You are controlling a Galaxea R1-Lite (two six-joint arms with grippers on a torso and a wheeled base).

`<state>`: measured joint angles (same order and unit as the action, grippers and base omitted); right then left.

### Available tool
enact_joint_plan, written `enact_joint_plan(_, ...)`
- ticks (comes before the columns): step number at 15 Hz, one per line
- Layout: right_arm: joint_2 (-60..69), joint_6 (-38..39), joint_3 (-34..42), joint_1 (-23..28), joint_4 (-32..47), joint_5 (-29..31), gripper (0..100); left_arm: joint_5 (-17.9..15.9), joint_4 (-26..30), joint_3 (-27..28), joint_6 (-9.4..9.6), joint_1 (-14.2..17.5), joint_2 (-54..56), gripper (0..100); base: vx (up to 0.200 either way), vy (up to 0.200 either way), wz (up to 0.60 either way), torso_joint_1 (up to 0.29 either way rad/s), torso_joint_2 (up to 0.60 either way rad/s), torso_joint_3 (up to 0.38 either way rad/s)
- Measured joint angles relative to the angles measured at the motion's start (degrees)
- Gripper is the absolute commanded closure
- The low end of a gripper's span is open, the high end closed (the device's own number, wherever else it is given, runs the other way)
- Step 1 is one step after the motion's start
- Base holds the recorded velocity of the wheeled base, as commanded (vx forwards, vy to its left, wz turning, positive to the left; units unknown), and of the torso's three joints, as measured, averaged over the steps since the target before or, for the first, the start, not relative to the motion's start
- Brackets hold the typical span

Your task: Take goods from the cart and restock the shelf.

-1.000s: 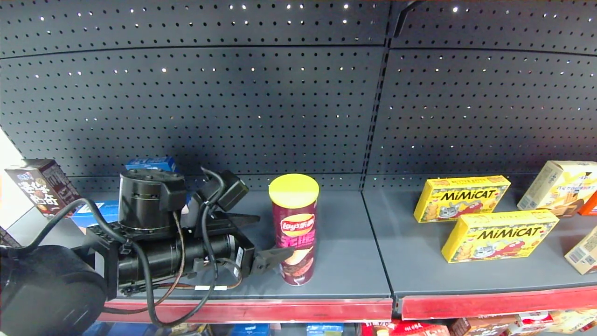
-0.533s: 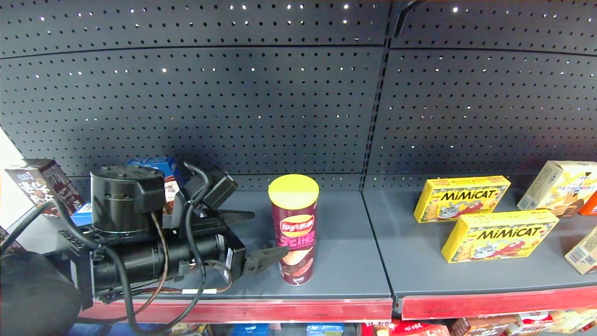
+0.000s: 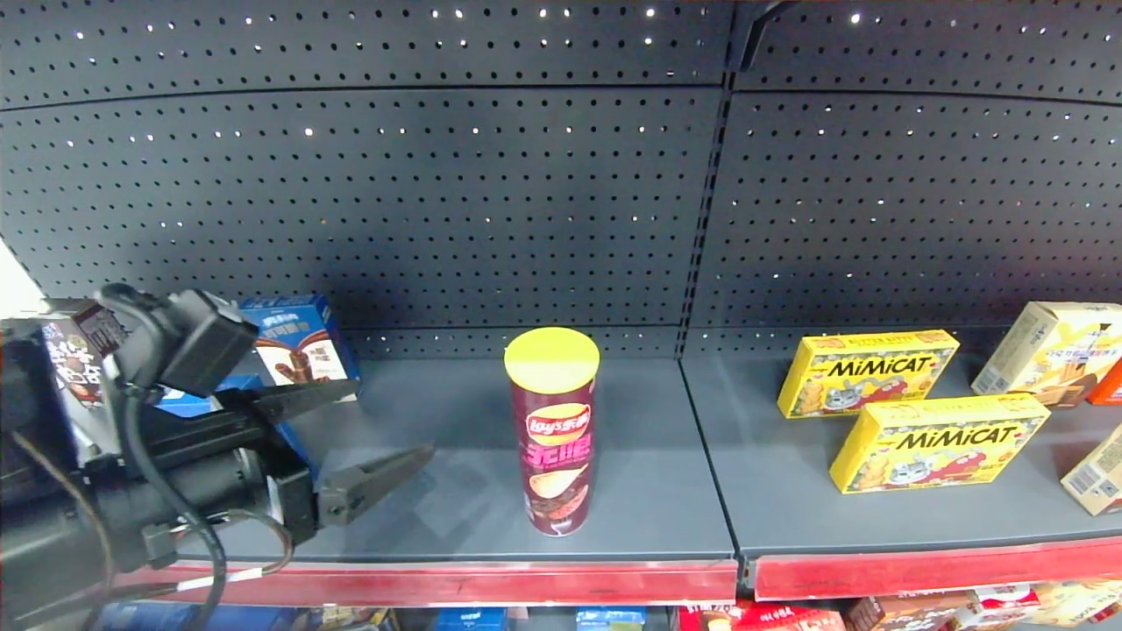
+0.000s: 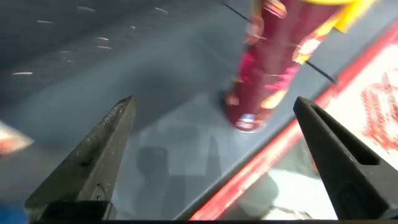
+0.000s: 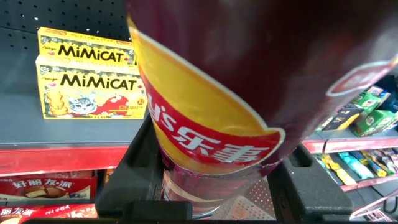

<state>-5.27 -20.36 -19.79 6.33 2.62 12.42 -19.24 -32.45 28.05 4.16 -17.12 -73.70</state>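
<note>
A maroon chip can [image 3: 554, 429] with a yellow lid stands upright near the front of the grey shelf [image 3: 649, 491]. My left gripper [image 3: 390, 419] is open to the left of it, well apart, with nothing between its fingers. The left wrist view has the same can [image 4: 261, 68] beyond my open left gripper [image 4: 214, 102]. In the right wrist view a second maroon chip can [image 5: 249, 93] looms close, with my right gripper [image 5: 217, 186] shut on it, in front of the shelf.
Two yellow boxes [image 3: 868, 372] [image 3: 938, 443] lie on the shelf's right section, with beige boxes [image 3: 1052, 350] farther right. A blue box [image 3: 298, 346] and a brown box [image 3: 83, 350] stand at the back left. The shelf's red front edge [image 3: 473, 583] runs below.
My left arm has drawn back to the left, away from the standing can, with its gripper still open. The can has stayed in place.
</note>
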Motion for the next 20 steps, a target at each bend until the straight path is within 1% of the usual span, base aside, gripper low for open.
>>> enact_joint_plan(3,0.0,-0.1,0.0,0.0,0.1,0.2,100,1.7,1.0,-0.3,0.0,3.7,7.3,0,0.0,0.0,0.0,0.0,0.0,0.0)
enact_joint_plan(4,0.0,-0.1,0.0,0.0,0.1,0.3,100,2.0,1.2,-0.5,-0.02,5.7,9.6,0,0.0,0.0,0.0,0.0,0.0,0.0)
enact_joint_plan(6,0.0,-0.1,-0.1,0.0,0.1,0.4,100,2.1,4.0,-1.4,-0.15,9.7,14.9,0,0.0,0.0,0.0,0.0,0.0,0.0)
enact_joint_plan(7,0.0,-0.1,-0.1,0.2,0.1,0.4,100,2.2,6.0,-2.0,-0.22,11.0,17.6,0,0.0,0.0,0.0,0.0,0.0,0.0)
enact_joint_plan(9,-0.4,-0.1,-0.5,0.3,0.1,1.1,100,2.3,9.0,-3.3,-0.41,12.7,22.8,0,0.0,0.0,0.0,0.0,0.0,0.0)
enact_joint_plan(11,-0.6,-0.1,-1.0,0.4,0.1,2.8,100,2.3,9.5,-5.4,-0.74,13.9,26.8,0,0.0,0.0,0.0,0.0,0.0,0.0)
enact_joint_plan(13,-0.8,-0.2,-1.9,0.4,0.3,4.2,100,2.2,9.5,-8.4,-2.74,14.3,30.8,0,0.0,0.0,0.0,0.0,0.0,0.0)
enact_joint_plan(16,-1.4,-0.3,-2.4,0.3,0.6,4.5,100,2.2,9.6,-12.3,-4.78,14.5,36.1,0,0.0,0.0,0.0,0.0,0.0,0.0)
enact_joint_plan(17,-1.3,-0.4,-2.4,0.4,0.7,4.5,100,2.3,9.6,-13.2,-5.99,14.5,38.1,0,0.0,0.0,0.0,0.0,0.0,0.0)
enact_joint_plan(19,-1.1,-1.6,-2.6,0.5,1.6,4.5,100,2.5,9.7,-15.2,-9.84,14.5,43.0,0,0.0,0.0,0.0,0.0,0.0,0.0)
enact_joint_plan(20,-1.1,-1.9,-2.8,0.5,1.6,4.5,100,2.7,10.3,-16.2,-11.41,14.5,45.5,0,0.0,0.0,0.0,0.0,0.0,0.0)
